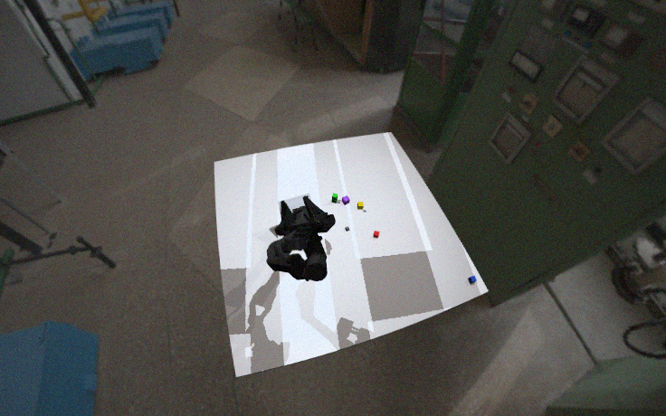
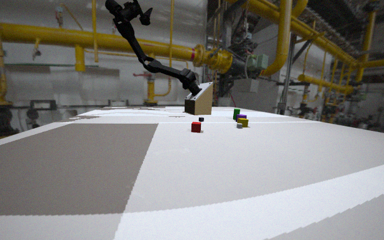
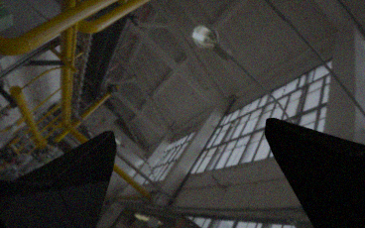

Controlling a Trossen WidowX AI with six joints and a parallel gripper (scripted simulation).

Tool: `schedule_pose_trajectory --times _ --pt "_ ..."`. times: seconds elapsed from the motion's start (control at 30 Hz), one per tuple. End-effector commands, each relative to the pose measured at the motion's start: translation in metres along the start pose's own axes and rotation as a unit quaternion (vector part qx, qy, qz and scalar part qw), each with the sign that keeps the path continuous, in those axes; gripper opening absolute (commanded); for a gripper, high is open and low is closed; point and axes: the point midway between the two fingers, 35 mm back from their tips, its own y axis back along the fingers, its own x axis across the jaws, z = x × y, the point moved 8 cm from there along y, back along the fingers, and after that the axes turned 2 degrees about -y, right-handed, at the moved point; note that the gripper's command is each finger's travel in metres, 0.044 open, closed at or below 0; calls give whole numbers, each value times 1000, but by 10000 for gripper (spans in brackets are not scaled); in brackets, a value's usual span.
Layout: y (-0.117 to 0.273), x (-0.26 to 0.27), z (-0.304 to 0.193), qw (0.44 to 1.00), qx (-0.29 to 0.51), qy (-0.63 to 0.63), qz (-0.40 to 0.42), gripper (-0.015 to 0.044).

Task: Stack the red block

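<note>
The red block (image 1: 376,234) (image 2: 196,127) lies on the white table, apart from the other blocks. The green tower (image 1: 335,197) (image 2: 236,114) stands upright, narrow and taller than the blocks near it, with nothing on top. My gripper (image 1: 294,200) (image 2: 143,5) (image 3: 190,132) is open and empty, raised high above the table. Its two black fingers are wide apart in the wrist view, which shows only the ceiling, windows and pipes. The gripper is far from both the red block and the tower.
A purple block (image 1: 346,200) (image 2: 241,116) is close beside the tower, with a yellow block (image 1: 360,205) (image 2: 243,122) and small grey cube (image 2: 239,126) nearby. A small black cube (image 1: 347,229) (image 2: 201,119) lies near the red block. A blue block (image 1: 472,279) is near the table's corner.
</note>
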Motion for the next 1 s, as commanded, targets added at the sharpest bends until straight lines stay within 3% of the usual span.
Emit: schedule_pose_trajectory --times 0.0,0.27,0.47,0.7,0.97 --pt "-1 -2 -2 1000 3 -4 -3 426" --pt "-14 -65 -78 973 116 -158 -124 440" --pt "-13 -101 -150 914 206 -277 -214 440" --pt "1 -126 -238 805 312 -393 -318 440" --pt "39 -135 -335 630 425 -479 -439 440"
